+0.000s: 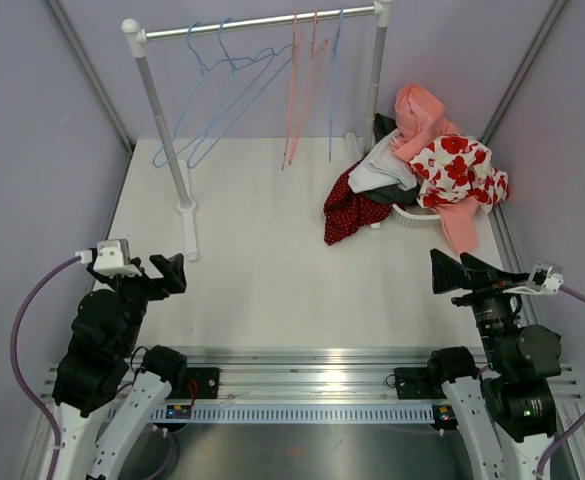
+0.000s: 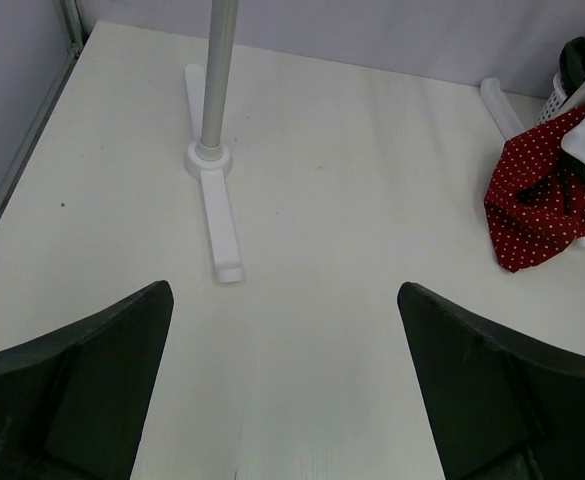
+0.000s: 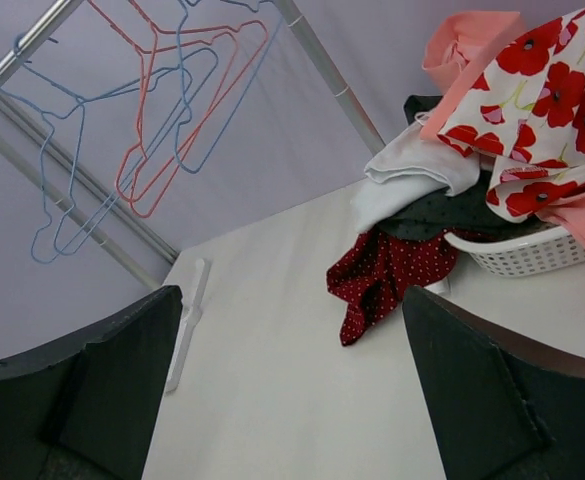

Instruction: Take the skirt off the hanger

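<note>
A white clothes rack (image 1: 262,22) stands at the back with several blue hangers (image 1: 222,90) and pink hangers (image 1: 307,85); all hang bare. They also show in the right wrist view (image 3: 187,110). A dark red white-dotted garment (image 1: 350,212) spills from a white laundry basket (image 1: 412,212) onto the table, and shows in the left wrist view (image 2: 537,195) and the right wrist view (image 3: 387,275). My left gripper (image 1: 172,273) (image 2: 282,290) is open and empty at the near left. My right gripper (image 1: 440,272) (image 3: 292,295) is open and empty at the near right.
The basket (image 3: 517,255) at the back right is heaped with a red-poppy print cloth (image 1: 462,170), pink cloth (image 1: 420,110) and white cloth (image 1: 382,170). The rack's left post and foot (image 2: 217,215) stand ahead of my left gripper. Purple walls enclose the table.
</note>
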You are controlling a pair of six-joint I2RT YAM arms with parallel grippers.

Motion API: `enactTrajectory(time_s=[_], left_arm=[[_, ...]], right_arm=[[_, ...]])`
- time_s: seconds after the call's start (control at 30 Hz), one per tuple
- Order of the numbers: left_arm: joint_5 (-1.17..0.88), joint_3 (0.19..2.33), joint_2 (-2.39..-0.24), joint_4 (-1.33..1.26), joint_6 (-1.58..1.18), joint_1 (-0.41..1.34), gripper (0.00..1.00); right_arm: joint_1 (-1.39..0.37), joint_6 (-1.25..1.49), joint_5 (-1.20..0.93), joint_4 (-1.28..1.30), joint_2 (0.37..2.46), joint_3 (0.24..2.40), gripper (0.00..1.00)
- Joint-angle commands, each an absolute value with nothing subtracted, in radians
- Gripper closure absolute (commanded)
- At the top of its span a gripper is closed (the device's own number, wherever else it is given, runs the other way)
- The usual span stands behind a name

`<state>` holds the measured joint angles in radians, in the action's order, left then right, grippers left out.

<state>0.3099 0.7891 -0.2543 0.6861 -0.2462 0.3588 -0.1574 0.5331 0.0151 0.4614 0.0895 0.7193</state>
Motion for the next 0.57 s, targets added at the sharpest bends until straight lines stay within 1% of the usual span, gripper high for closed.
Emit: enactTrajectory(time_s=[0.0,0.1,0.2,0.4,0.53], left_arm=[[0.324,0.776,-0.219,0.606,-0.258,0.356,0.01],[0.316,0.764,-0.239,0.609,-0.261,0.356,0.01],[0.318,0.770,-0.274,0.621,-0.255,0.354,0.01],[0.314,0.772,-0.290,0.624,-0.252,0.354,0.01],[0.322,0.773,-0.298,0.630,-0.255,0.354,0.01]], right_arm=[[-0.163,0.538,-0.039,0.494,0.071,0.716,0.01],[-0.160,0.552,-0.127,0.555,0.103,0.744,0.00],[-0.161,0.564,-0.164,0.577,0.110,0.761,0.01],[-0.161,0.572,-0.143,0.534,0.078,0.755,0.00],[-0.163,0.575,-0.114,0.560,0.113,0.785,0.01]])
